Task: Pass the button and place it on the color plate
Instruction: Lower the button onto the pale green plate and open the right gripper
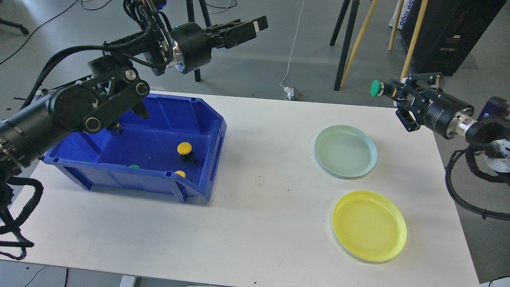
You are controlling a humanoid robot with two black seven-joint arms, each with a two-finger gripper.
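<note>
My right gripper (392, 92) is shut on a green button (375, 88), held in the air above the table's far right corner, up and right of the pale green plate (346, 150). The yellow plate (369, 225) lies nearer, at the front right. My left gripper (255, 26) is empty and high above the floor behind the table; its fingers look close together. The blue bin (139, 153) on the left holds a yellow button (184, 149), another yellow one (180, 173) and a green one (134, 166).
The white table (263, 199) spreads between the bin and the plates. Tripod legs (350, 40) and a black cabinet (446, 32) stand on the floor behind. My left arm's thick links (91, 107) hang over the bin's back left.
</note>
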